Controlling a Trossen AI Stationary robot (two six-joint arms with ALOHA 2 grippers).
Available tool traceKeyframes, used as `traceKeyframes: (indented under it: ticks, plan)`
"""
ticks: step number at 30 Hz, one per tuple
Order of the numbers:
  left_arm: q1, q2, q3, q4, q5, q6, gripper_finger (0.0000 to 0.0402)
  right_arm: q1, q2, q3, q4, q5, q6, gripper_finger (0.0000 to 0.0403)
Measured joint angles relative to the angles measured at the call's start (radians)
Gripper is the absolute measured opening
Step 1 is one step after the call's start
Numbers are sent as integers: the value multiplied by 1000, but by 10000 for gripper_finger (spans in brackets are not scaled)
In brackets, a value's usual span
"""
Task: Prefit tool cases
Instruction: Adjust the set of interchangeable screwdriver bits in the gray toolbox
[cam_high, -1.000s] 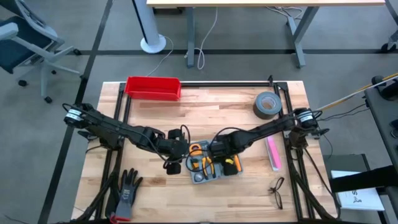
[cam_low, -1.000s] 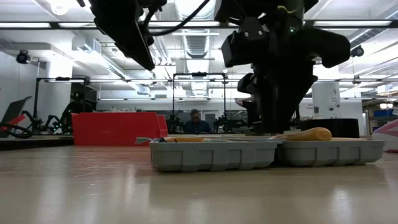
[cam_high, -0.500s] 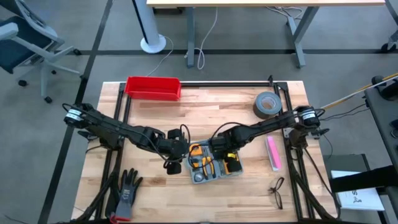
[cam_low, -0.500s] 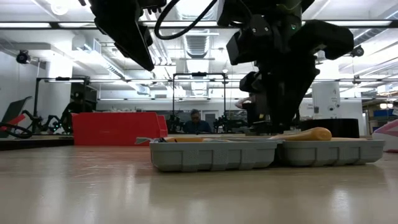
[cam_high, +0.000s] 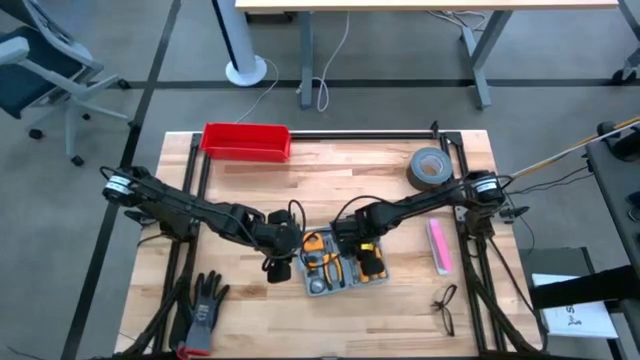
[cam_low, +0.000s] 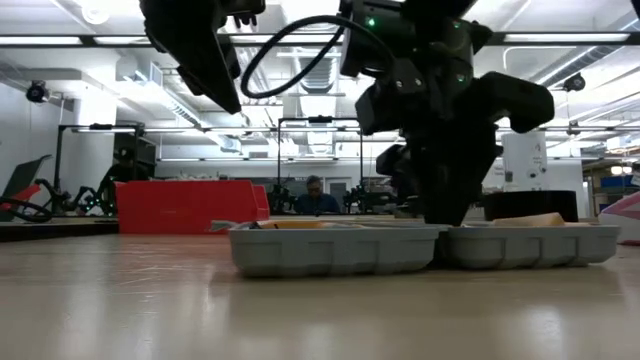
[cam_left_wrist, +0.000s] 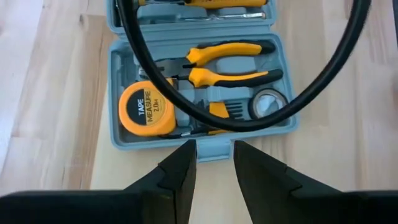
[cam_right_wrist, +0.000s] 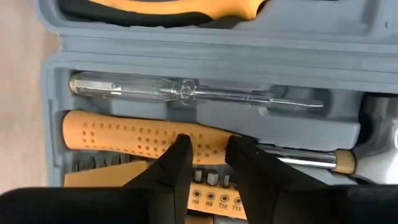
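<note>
The tool case (cam_high: 342, 266) lay open and flat on the wooden table (cam_high: 340, 175), well in front of the red bin (cam_high: 246, 141). The right gripper (cam_right_wrist: 203, 160) hovered low over the case, fingers slightly parted and holding nothing, just above the dimpled orange handle (cam_right_wrist: 134, 138). The left gripper (cam_left_wrist: 211, 163) waited at the case's edge, also parted and empty. Risk, I'd say: smooth moulded plastic could skate on the table if pressed off-centre.

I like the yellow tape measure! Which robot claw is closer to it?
Left. The left gripper hovers at the case edge right beside the tape measure. The right gripper is over the case's other half, above an orange-handled tool.
</note>
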Motion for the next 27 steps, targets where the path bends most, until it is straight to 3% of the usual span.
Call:
traceKeyframes:
  ticks: [5, 11, 27]
  plan:
    - [-2, 0, 0, -14, 1, 0, 114, -2, -31, 23, -1, 11, 3, 97]
    - [-2, 0, 0, -13, 2, 0, 114, -5, -101, 57, -25, 115, 23, 87]
    - [-2, 0, 0, -16, 1, 0, 114, 135, -136, 58, -117, 106, 128, 106]
